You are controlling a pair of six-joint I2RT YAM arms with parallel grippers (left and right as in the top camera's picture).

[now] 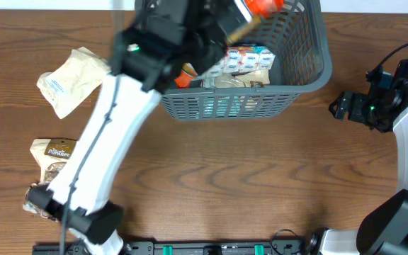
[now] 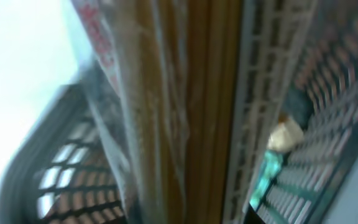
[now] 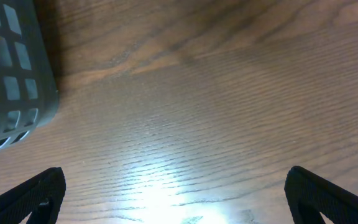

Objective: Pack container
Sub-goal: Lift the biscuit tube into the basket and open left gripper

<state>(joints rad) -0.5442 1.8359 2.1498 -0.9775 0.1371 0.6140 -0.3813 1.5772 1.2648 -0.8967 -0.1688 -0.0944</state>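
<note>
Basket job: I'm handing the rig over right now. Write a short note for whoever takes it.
Left gripper: shut on a long packet in clear wrap, held over the basket, not yet released.
Right gripper: jaws open, empty, over the table right of the basket.
Done: several packets lie in the basket.
Left: drop the long packet in, then pack the beige pouch and brown packet lying by the left arm.

Brown wood-grain table (image 1: 225, 177) catches a bright glare.
</note>
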